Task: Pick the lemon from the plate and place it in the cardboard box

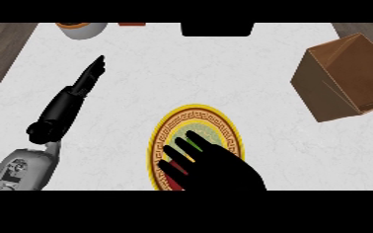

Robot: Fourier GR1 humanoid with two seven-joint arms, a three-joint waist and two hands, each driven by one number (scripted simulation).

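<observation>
A round plate (194, 121) with a yellow rim and a patterned gold-and-brown band is seen low at the centre of the white counter, its lower half covered. A brown cardboard box (336, 79) is set at its two o'clock, well apart, tilted. The lemon cannot be made out.
</observation>
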